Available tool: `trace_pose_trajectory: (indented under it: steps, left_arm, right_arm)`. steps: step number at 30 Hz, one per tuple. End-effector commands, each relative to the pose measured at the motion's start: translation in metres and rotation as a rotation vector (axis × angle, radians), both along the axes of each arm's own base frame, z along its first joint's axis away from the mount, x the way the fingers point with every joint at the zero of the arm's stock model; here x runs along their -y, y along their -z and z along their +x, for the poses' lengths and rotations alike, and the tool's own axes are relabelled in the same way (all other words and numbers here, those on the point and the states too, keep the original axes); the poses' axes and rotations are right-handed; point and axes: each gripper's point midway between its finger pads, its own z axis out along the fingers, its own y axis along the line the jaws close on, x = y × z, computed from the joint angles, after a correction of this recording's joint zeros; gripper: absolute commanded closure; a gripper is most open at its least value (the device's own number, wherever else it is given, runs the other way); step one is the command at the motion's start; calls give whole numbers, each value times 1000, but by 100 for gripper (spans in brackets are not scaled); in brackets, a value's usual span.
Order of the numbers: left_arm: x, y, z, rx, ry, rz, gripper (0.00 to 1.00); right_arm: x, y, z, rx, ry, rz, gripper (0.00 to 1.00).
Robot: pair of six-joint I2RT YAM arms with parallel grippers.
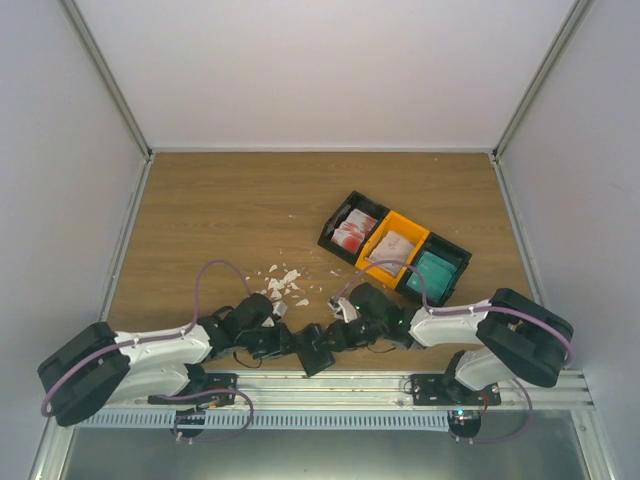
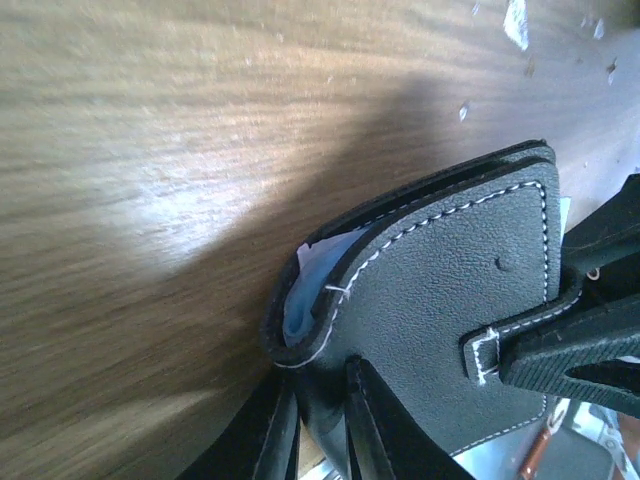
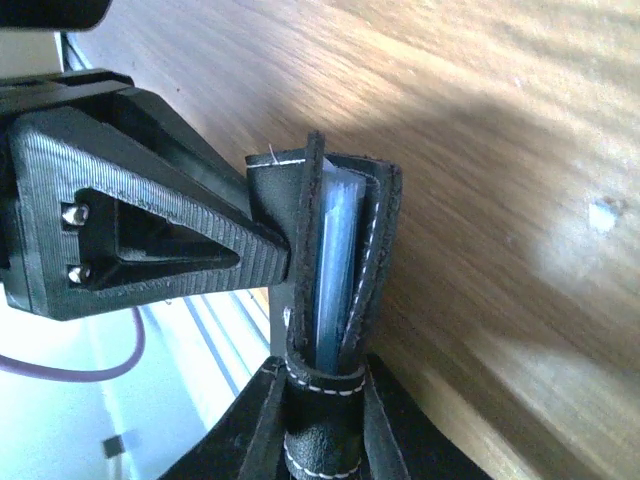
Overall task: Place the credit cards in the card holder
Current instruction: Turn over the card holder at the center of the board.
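Observation:
The black card holder [image 1: 315, 357] with white stitching hangs between both grippers just above the table's near edge. In the left wrist view its flat leather face [image 2: 450, 280] fills the right side, and a pale blue pocket [image 2: 298, 312] shows at its bowed edge. My left gripper [image 2: 328, 420] is shut on its lower edge. Seen edge-on in the right wrist view, the card holder [image 3: 375, 250] stands nearly closed with my right gripper [image 3: 325, 430] shut on its spine. The credit cards lie in the trays: white-pink ones [image 1: 352, 231], pale grey ones [image 1: 393, 247], teal ones [image 1: 434, 271].
A row of black and orange open trays [image 1: 466, 256] sits slanted at the middle right of the wooden table. Small white torn scraps [image 1: 282, 282] are scattered just beyond the left gripper [image 1: 290, 345]. White walls close in the table on three sides.

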Motion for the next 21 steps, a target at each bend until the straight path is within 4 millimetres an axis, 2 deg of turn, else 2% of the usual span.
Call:
trace_pose_trajectory:
  steps: [1,5,8,10,13,16,19,21]
  left_arm:
    - [-6,-10,17,116,-43,28,82]
    - [0,-45,39,240,-89,-17,73]
    - [-3,-80,64,349,-160,-9,63]
    - [-10,-97,79,399,-203,13,55]
    - [-23,-116,100,449,-269,45,47]
    - [-35,-127,117,469,-305,50,42]
    - [-41,-135,126,481,-304,33,38]
    - [-45,-134,130,479,-304,34,35]
  right_arm:
    - [-12,-22,21,121,16,8,88]
    - [-4,-23,43,234,23,-145,99]
    - [4,-36,73,356,51,-297,100]
    - [19,-38,92,428,84,-440,100]
    - [53,-37,119,509,162,-698,99]
    - [74,-38,129,531,203,-864,99]
    - [71,-29,122,502,178,-922,99]
    - [65,-15,116,474,155,-968,99]
